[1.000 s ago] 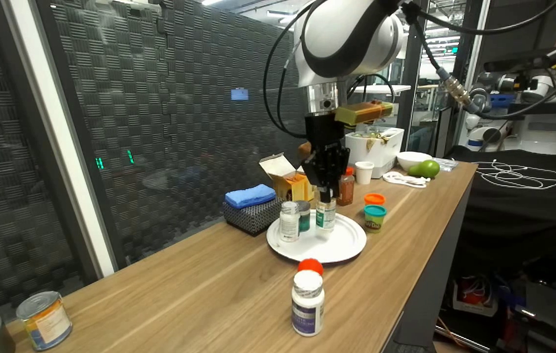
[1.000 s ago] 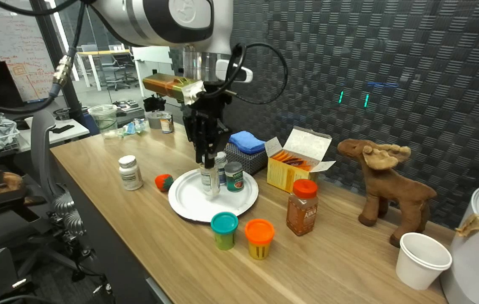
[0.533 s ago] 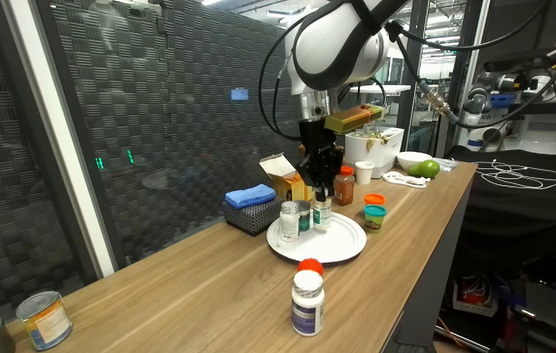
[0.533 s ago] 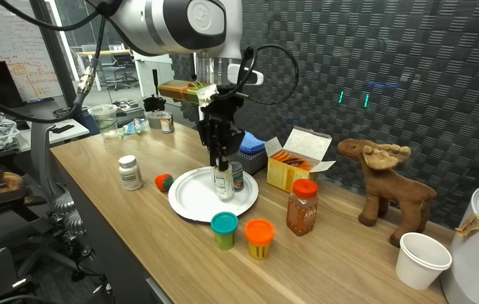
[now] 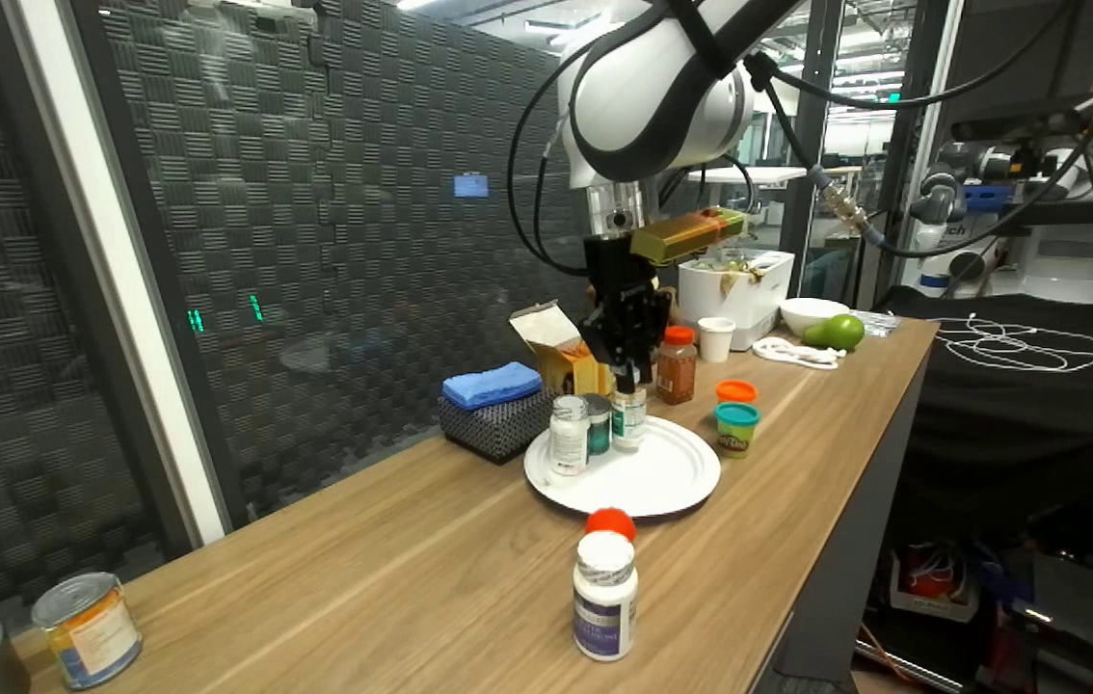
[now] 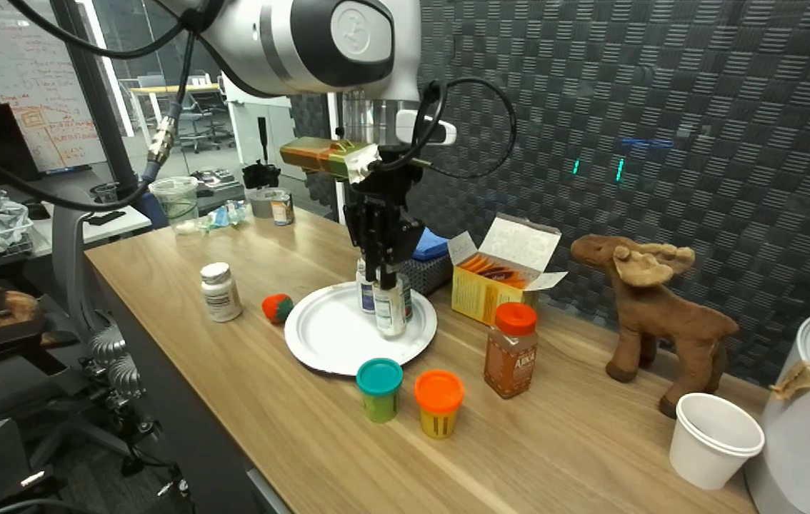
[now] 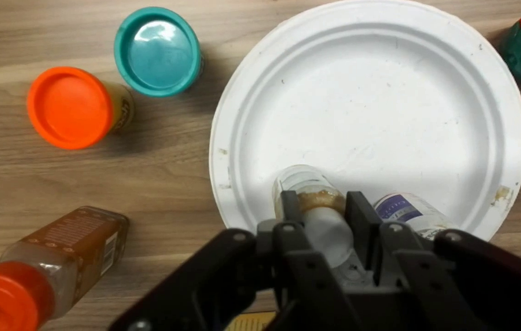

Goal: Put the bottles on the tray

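Hand gripping a bottle, white tray beneath, green jar (partly hidden) alongside

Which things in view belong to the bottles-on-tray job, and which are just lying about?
For the job:
gripper
held bottle
white plate, as tray
white bottle, on it
dark green jar, on it
purple-labelled bottle, off it
probably red-capped bottle, off it

Lying about:
teal-lidded tub
orange-lidded tub
toy strawberry
plush moose
yellow box
blue cloth

In the wrist view, the pincer partly hides a purple-labelled bottle.
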